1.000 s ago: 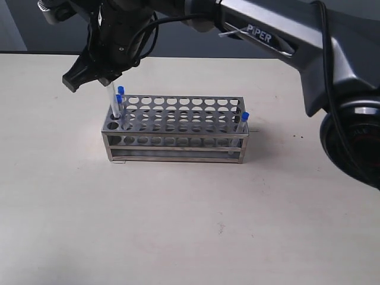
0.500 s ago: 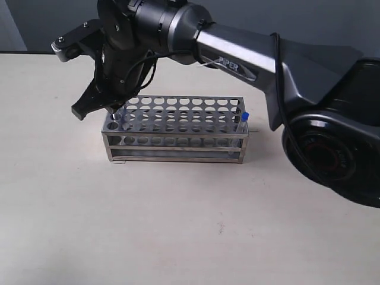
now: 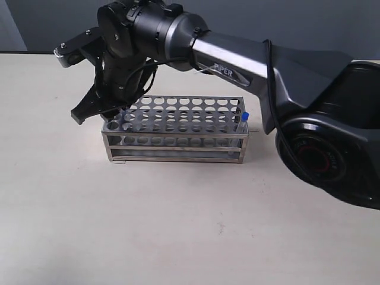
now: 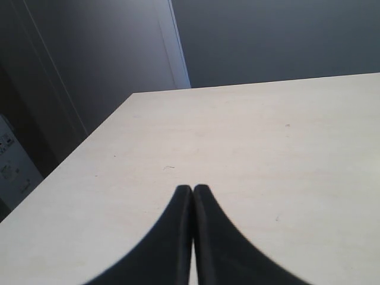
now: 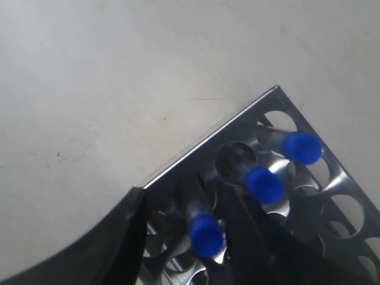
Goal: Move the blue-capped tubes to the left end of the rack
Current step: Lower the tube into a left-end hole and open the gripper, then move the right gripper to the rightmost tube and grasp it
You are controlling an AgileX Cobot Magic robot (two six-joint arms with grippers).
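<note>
1. Lower than a second ago, your right gripper [image 5: 187,199] has come down over the left end of the rack [image 3: 178,139], and the carried tube [image 5: 205,234] now sits deep in a hole there.
2. Its jaws stand on either side of that tube. A gap seems to show on one side, and they have let go of it.
3. Two neighbouring tubes [image 5: 264,184] stand in holes just beside it, at the same end.
4. The fourth tube [image 3: 244,119] stands at the rack's right end, leaning a little.
5. Your left gripper [image 4: 192,189] is closed on nothing, fingertips touching, above the table [image 4: 267,136].
</note>
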